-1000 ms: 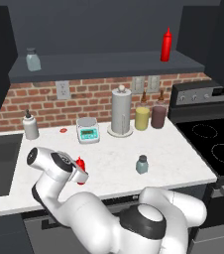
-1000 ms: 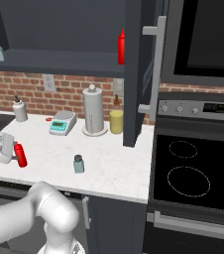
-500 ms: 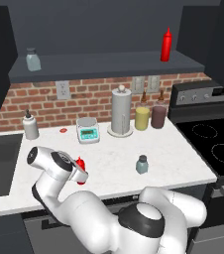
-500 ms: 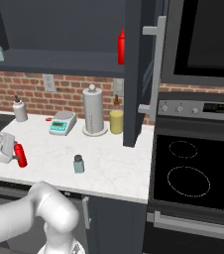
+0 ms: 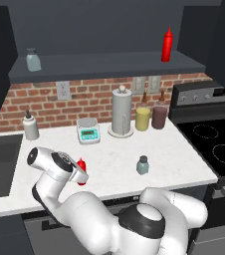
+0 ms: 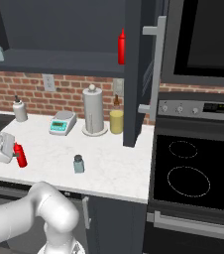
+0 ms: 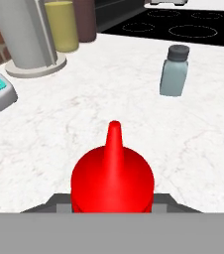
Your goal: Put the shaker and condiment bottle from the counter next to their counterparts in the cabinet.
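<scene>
Hand view shows the gripper [image 7: 113,202] closed around the red condiment bottle [image 7: 112,174] standing on the white counter [image 7: 109,104] (fingers mostly hidden), shaker [image 7: 175,71] apart beyond it, left base view shows matching red bottle [image 5: 168,44] and jar [image 5: 33,60] on the cabinet [image 5: 109,64] shelf.

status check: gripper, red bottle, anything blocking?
Gripper around condiment bottle on the counter; bottle upright, grip not confirmed. Shaker alone, upright, to the right. Counterparts on cabinet shelf; nothing blocking.
</scene>
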